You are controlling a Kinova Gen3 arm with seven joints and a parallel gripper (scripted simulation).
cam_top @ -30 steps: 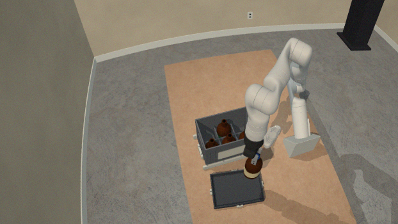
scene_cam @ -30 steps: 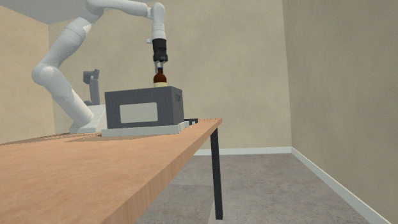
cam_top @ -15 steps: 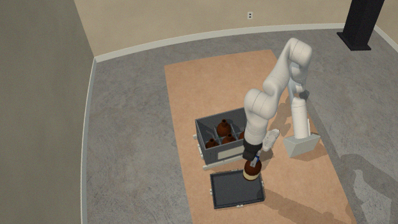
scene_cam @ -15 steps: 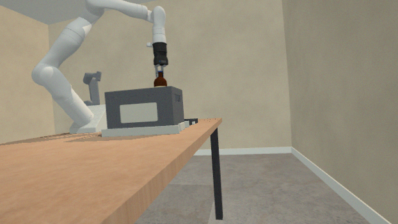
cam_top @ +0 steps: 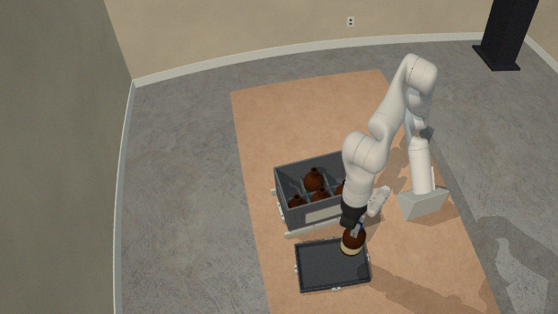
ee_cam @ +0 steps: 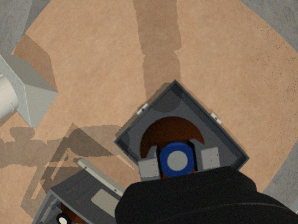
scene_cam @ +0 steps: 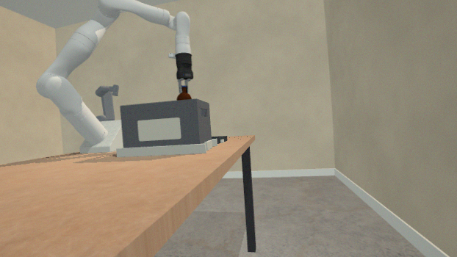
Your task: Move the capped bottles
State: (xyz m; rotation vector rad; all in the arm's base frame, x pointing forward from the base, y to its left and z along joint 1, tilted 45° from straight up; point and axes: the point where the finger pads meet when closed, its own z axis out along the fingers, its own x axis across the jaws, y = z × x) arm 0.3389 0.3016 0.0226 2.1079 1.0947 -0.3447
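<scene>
My gripper [cam_top: 355, 230] is shut on the neck of a brown bottle [cam_top: 353, 242] with a blue cap [ee_cam: 177, 160] and a cream label. The bottle hangs upright over the middle of the dark grey tray [cam_top: 332, 265], above its floor. In the wrist view the tray [ee_cam: 181, 137] lies right below the bottle. In the exterior view only the bottle's top [scene_cam: 184, 95] shows behind the crate [scene_cam: 166, 122], under the gripper [scene_cam: 183, 85]. The grey crate [cam_top: 309, 195] stands behind the tray and holds several brown bottles [cam_top: 313, 179]; I cannot tell which are capped.
The arm's white base [cam_top: 422, 202] stands to the right of the crate. The crate sits on a light pallet base [scene_cam: 163, 149] near the table's left edge.
</scene>
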